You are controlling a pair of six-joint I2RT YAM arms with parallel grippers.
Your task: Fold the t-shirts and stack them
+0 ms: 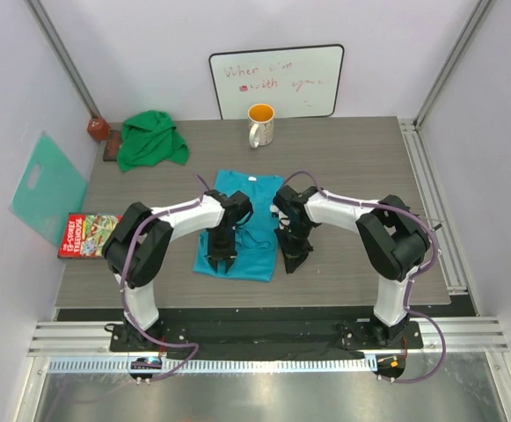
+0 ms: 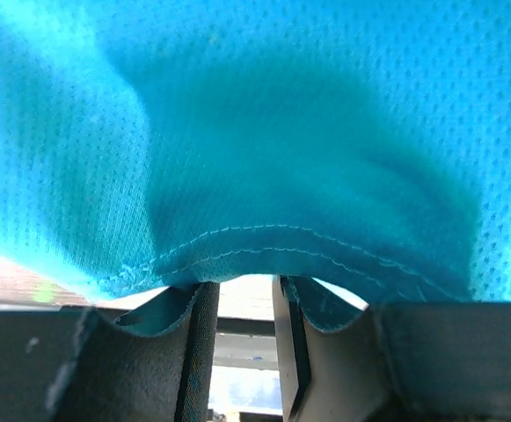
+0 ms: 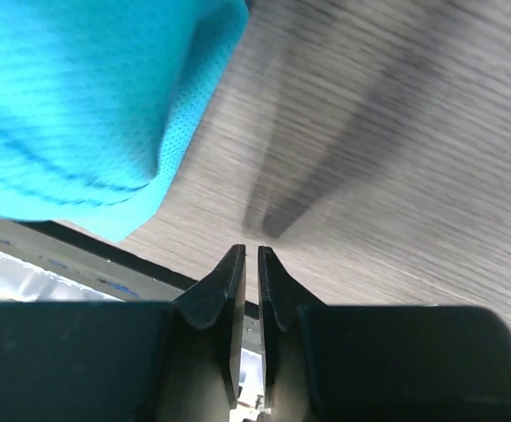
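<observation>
The turquoise t-shirt (image 1: 257,251) lies partly folded on the table's middle. My left gripper (image 1: 222,262) is at its near left hem. In the left wrist view the shirt (image 2: 264,132) fills the frame and its stitched hem drapes over the tips of my left gripper (image 2: 244,286), whose jaws stand apart with nothing between them. My right gripper (image 1: 290,262) is just right of the shirt's near right corner. In the right wrist view it (image 3: 251,251) is shut and empty above bare table, with the shirt's corner (image 3: 70,105) to its left. The green t-shirt (image 1: 151,139) lies crumpled at the back left.
A white mug (image 1: 260,125) with an orange inside stands behind the turquoise shirt, before a whiteboard (image 1: 277,81). A mint plastic sheet (image 1: 48,186) leans at the left wall. A red game box (image 1: 88,234) lies at the left edge. A brown object (image 1: 98,128) sits in the back left corner.
</observation>
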